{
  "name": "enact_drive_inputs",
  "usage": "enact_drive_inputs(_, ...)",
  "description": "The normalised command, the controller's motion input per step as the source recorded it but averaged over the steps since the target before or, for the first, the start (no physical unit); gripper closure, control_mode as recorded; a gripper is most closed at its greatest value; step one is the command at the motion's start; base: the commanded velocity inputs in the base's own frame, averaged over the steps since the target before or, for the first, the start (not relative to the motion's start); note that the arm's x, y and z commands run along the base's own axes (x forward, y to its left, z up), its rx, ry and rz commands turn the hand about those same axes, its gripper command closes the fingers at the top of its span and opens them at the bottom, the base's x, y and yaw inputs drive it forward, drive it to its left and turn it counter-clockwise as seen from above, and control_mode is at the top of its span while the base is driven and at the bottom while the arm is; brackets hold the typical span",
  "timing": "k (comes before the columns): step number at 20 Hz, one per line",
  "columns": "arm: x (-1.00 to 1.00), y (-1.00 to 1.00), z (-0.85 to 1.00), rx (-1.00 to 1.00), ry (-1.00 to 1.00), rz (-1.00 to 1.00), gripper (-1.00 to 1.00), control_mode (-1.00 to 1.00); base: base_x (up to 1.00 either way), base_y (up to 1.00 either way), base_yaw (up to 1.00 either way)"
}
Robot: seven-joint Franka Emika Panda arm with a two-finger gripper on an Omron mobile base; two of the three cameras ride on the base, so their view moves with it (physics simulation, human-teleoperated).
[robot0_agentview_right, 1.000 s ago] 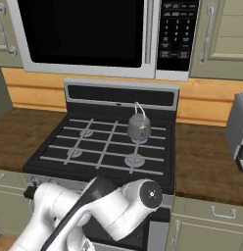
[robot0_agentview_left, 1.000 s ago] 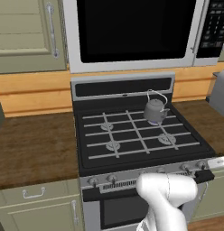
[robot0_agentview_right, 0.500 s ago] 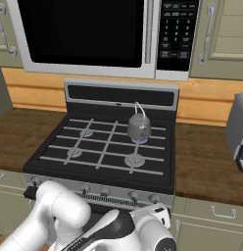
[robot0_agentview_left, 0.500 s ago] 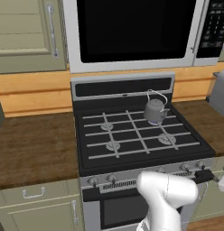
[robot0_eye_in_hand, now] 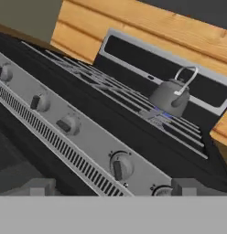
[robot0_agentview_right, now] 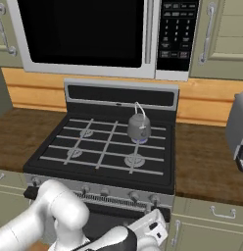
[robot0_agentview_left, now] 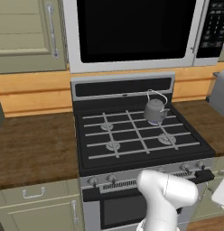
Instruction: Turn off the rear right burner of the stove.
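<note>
The black stove (robot0_agentview_left: 141,155) (robot0_agentview_right: 50,164) fills the middle of both base views. Its rear right burner (robot0_agentview_right: 139,141) (robot0_agentview_left: 155,121) (robot0_eye_in_hand: 162,114) shows as a blue glow, mostly covered by a small grey kettle (robot0_agentview_right: 138,127) (robot0_agentview_left: 155,109) (robot0_eye_in_hand: 170,97) standing on it. Silver knobs run along the front panel. In the hand view my gripper (robot0_eye_in_hand: 113,188) is open and low in front of that panel. One knob (robot0_eye_in_hand: 120,167) sits just beyond the gap between the fingertips, and another (robot0_eye_in_hand: 163,191) peeks up near the right fingertip. Nothing is held.
A microwave (robot0_agentview_left: 132,31) (robot0_agentview_right: 94,34) hangs above the stove. A grey toaster (robot0_agentview_left: 220,92) (robot0_agentview_right: 237,130) stands on the right wooden counter (robot0_agentview_right: 202,162). Cabinet drawers (robot0_agentview_left: 35,196) flank the oven door. My white arm (robot0_agentview_left: 165,194) (robot0_agentview_right: 60,215) crosses in front of the oven.
The arm has dropped and swung to the right in front of the stove's knob panel. Kettle and stove have not moved.
</note>
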Motion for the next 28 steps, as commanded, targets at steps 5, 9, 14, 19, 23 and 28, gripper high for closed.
enact_drive_inputs(5,0.69,0.31,-0.19,-0.20,-0.23,0.00,-1.00,-1.00,0.00,0.00,0.00)
enact_drive_inputs(9,0.54,0.24,-0.16,-0.16,-0.21,0.00,-1.00,-1.00,0.00,0.00,0.00)
enact_drive_inputs(14,0.10,-0.01,-0.24,-0.04,-0.19,0.01,-1.00,-1.00,0.00,0.00,0.00)
enact_drive_inputs(19,0.33,-0.16,-0.17,0.00,-0.12,0.03,-1.00,-1.00,0.00,0.00,0.00)
enact_drive_inputs(23,0.20,-0.28,-0.28,0.00,-0.09,0.04,-1.00,-1.00,0.00,0.00,0.00)
enact_drive_inputs(28,0.01,-0.38,-0.37,-0.02,-0.10,0.06,-1.00,-1.00,0.00,0.00,0.00)
